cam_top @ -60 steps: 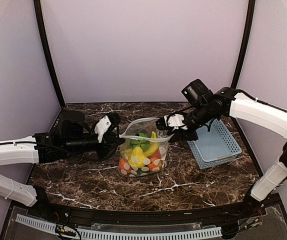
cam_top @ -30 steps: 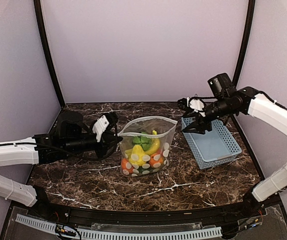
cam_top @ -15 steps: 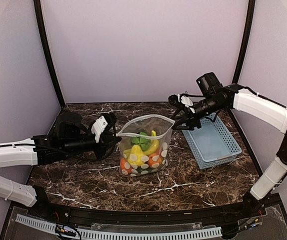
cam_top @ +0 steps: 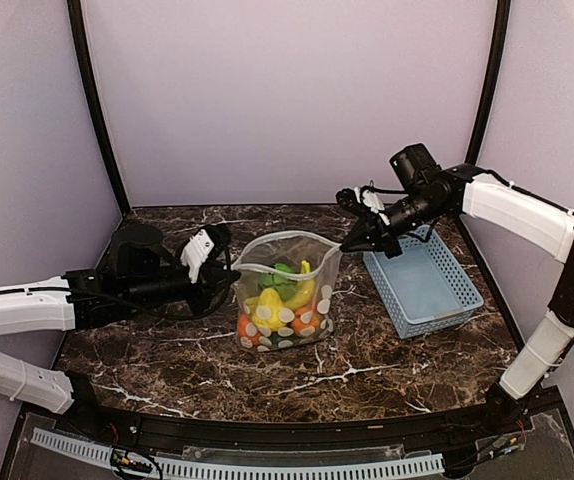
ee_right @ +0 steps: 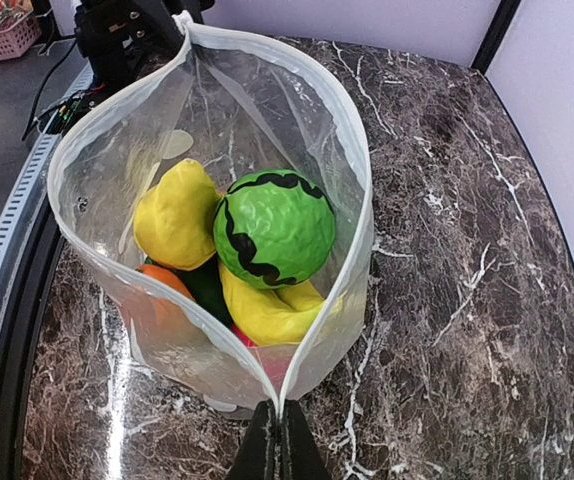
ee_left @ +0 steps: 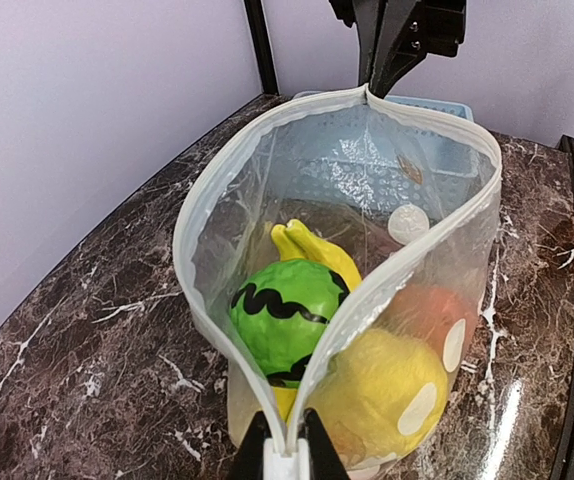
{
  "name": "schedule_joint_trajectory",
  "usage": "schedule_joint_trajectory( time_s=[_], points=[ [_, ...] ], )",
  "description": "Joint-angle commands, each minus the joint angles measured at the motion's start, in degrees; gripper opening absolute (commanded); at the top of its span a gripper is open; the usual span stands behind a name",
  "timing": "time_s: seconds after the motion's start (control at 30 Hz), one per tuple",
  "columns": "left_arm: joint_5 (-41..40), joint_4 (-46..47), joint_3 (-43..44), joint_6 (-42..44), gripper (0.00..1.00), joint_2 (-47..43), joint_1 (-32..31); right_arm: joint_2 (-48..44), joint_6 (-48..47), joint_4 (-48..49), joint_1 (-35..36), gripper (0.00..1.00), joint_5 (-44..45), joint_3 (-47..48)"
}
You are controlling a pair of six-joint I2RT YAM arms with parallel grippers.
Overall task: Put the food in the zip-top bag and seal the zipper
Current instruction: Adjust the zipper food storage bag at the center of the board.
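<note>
Left of the zip-top bag (cam_top: pixel 285 300), the left gripper (cam_top: pixel 229 272) is still pinching one zipper (ee_left: pixel 227 190) end; the food (ee_left: pixel 287 310) is lying inside. At the bag's right, the right gripper (cam_top: pixel 345 243), spread earlier, is now pinching the other end. A marble table (cam_top: pixel 167 350) is lying beneath the bag, lilac walls (cam_top: pixel 287 100) standing behind.

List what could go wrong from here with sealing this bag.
1. The left gripper and right gripper each pinch only a thin end of the zipper; pulling it taut could slip one loose.
2. The green ball sits high in the zip-top bag and may hold the mouth apart.
</note>
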Motion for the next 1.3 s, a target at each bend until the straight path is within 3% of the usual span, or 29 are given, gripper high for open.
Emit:
schedule_joint_trajectory(
  time_s=[0.0,0.37,1.1,1.27],
  points=[
    [-0.86,0.67,-1.03,-1.03,0.01,-1.83,0.63,-2.18,-0.63,-1.17,-0.29,0.00,0.79,0.57],
    [1.17,3.63,-2.07,-1.98,0.01,-3.37,1.24,-11.34,-1.19,-4.10,-2.83,0.00,5.14,-1.16],
    [11.55,12.34,-3.20,-6.89,0.01,1.32,1.28,-10.37,-3.02,-6.22,-2.84,0.00,7.83,-9.59],
    [15.65,18.00,-4.47,-9.22,0.18,4.31,1.27,-10.32,-2.60,-5.62,-2.88,0.00,7.38,-9.82]
  ],
)
